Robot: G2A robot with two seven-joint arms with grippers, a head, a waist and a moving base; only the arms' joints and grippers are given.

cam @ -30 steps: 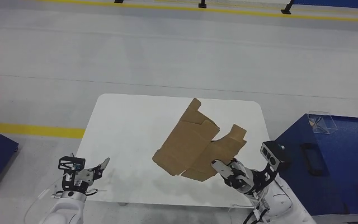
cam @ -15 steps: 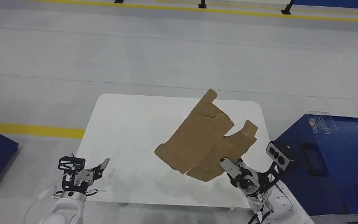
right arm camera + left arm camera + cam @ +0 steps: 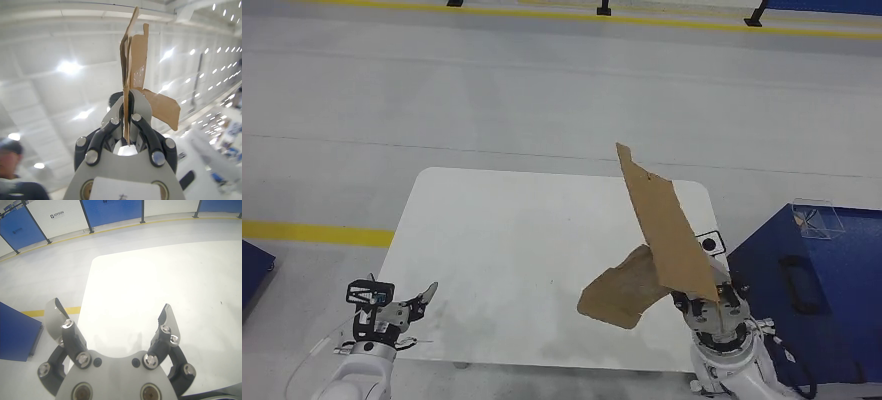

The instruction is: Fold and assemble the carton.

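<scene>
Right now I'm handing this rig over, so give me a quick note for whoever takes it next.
Right end effector: shut on the flattened carton, holding it up on edge by the right near corner of the table, with one flap sticking out sideways.
Left end effector: open, empty, by the left near corner.
Done: carton gripped and off the table.
Left: all folding and assembly; no box shape yet.

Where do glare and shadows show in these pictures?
Left wrist view: the table is washed out by glare, with faint shadows just ahead of the open left gripper. Right wrist view: ceiling lights shine brightly behind the carton clamped in the right gripper.
</scene>
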